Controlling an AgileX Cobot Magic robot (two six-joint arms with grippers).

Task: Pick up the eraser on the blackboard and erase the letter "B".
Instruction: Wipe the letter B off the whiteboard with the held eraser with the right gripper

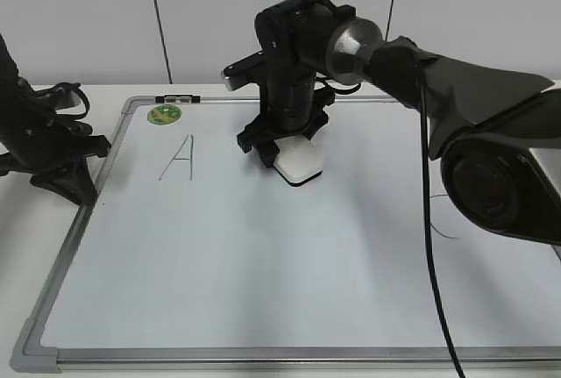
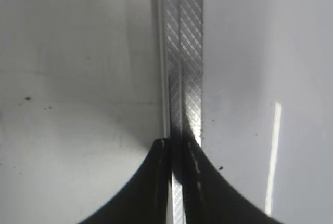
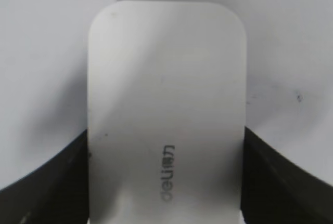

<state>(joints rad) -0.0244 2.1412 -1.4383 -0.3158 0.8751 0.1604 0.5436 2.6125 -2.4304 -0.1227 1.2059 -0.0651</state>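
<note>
The right gripper (image 1: 282,146) is clamped on the eraser (image 1: 300,161), pressed flat on the blackboard (image 1: 263,255) to the right of the letter "A" (image 1: 180,159). No "B" shows beside the eraser, so the wiping seems mostly done. The left gripper (image 2: 177,182), pinched closed on nothing, rests at the blackboard's left frame edge

The eraser (image 3: 166,109) fills the space between the right gripper (image 3: 165,182)'s two dark fingers (image 3: 47,182), which press its long sides (grey "deli" lettering near the wrist end). Beyond it lies the pale blackboard (image 3: 291,42).
</note>
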